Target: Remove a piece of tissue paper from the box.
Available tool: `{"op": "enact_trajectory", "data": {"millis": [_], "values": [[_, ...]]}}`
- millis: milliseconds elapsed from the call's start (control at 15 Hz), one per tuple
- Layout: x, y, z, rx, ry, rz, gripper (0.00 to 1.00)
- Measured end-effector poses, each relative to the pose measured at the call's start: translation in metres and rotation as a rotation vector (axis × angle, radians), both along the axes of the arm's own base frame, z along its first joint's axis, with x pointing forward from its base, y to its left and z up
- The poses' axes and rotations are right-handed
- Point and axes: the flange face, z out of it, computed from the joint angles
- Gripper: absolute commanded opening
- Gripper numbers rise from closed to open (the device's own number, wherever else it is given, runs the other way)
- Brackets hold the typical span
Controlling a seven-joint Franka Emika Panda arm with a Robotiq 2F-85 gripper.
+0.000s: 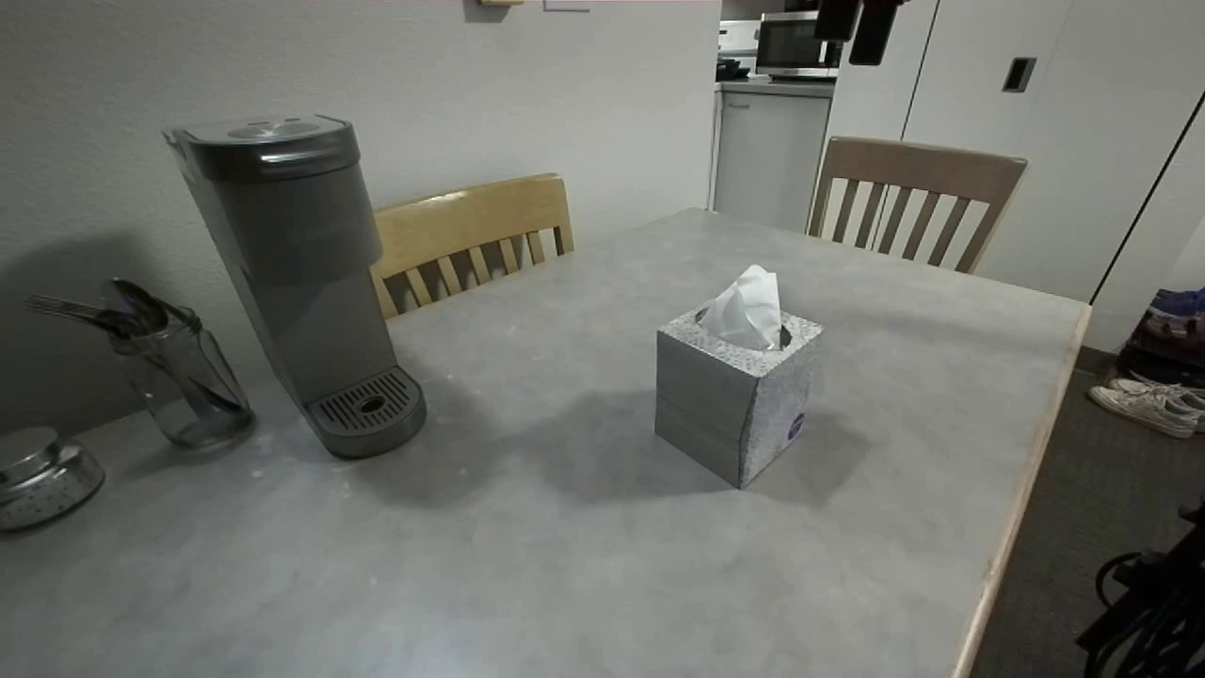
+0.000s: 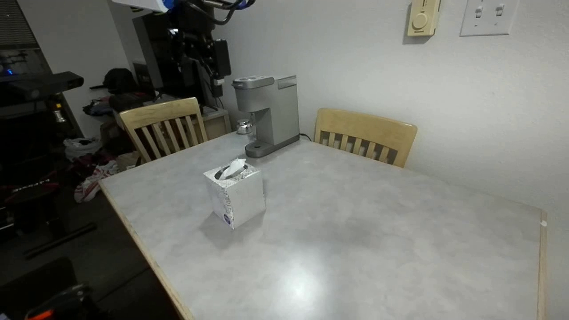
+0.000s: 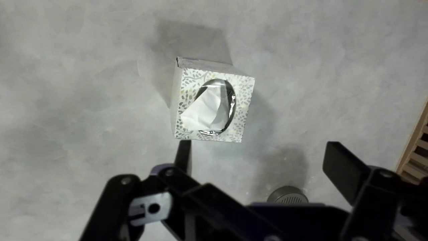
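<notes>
A square tissue box with a leaf pattern stands upright on the grey table; it also shows in an exterior view and in the wrist view. A white tissue sticks up out of the oval opening in its top; the tissue also shows in an exterior view and in the wrist view. My gripper is open and empty, high above the table and apart from the box. Its fingers show at the top edge in an exterior view, and the gripper hangs in the air.
A grey coffee maker stands by the wall; its base shows in the wrist view. Beside it are a glass jar with cutlery and a small metal-lidded container. Chairs stand around the table.
</notes>
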Motion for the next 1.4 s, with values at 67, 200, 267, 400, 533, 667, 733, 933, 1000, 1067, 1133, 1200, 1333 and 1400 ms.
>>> {"op": "enact_trajectory", "data": {"millis": [67,200,267,400,533,667,733,933,1000,1067,1133,1200,1333,1400], "values": [[0.001,0.003,-0.003,0.006,0.006,0.008,1.00],[0.003,0.010,-0.010,0.024,0.017,0.023,1.00],[0.003,0.011,-0.012,0.027,0.020,0.027,1.00],[0.004,0.011,-0.014,0.027,0.023,0.028,1.00],[0.004,0.011,-0.014,0.027,0.023,0.028,1.00],[0.004,0.012,-0.013,0.022,0.024,0.017,1.00],[0.004,0.012,-0.013,0.019,0.025,0.009,1.00],[0.004,0.011,-0.018,0.019,0.037,-0.010,1.00],[0.004,0.011,-0.022,0.020,0.044,-0.013,1.00],[0.005,0.010,-0.027,0.021,0.053,-0.016,1.00],[0.006,0.008,-0.033,0.021,0.064,-0.020,1.00],[0.008,0.006,-0.041,0.022,0.078,-0.025,1.00],[0.012,0.001,-0.058,0.023,0.107,-0.036,1.00],[0.013,-0.002,-0.067,0.023,0.122,-0.041,1.00]]}}
